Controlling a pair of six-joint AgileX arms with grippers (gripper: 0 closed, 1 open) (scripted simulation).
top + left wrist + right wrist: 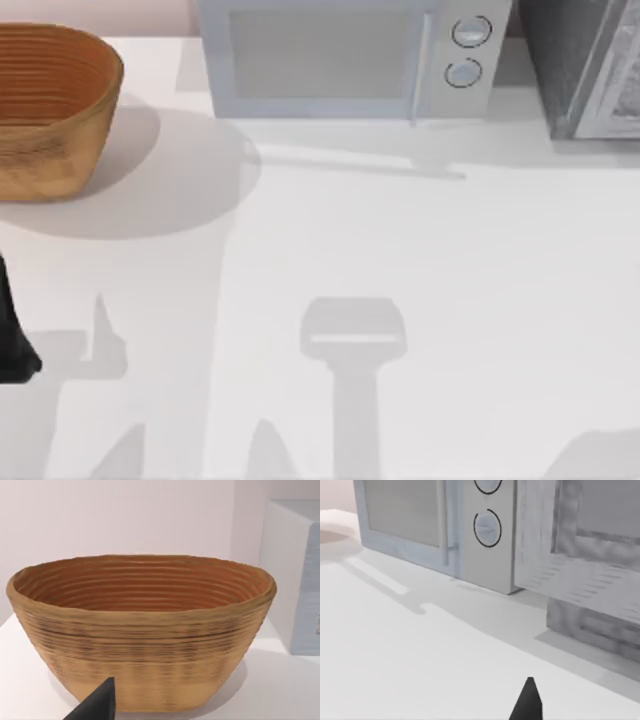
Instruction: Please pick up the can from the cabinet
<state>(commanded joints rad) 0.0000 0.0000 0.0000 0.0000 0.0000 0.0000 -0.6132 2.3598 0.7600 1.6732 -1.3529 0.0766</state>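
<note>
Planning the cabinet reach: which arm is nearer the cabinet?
Right. Its wrist view faces the cabinet close by; the left arm sits at the table's far left, by the basket.

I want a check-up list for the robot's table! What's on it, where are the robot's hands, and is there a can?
Surface: white table, bare in the middle, with shadows.
Job's things: grey cabinet at the back right; no can seen.
Clutter: woven basket at the back left, nothing seen inside; pale microwave at the back centre, door shut.
Grippers: left end effector is a dark tip near the basket, with a dark part of the left arm at the table's left edge; right end effector is a dark tip facing the microwave and cabinet.
Cables: nothing seen.
Surroundings: plain pale wall behind.
</note>
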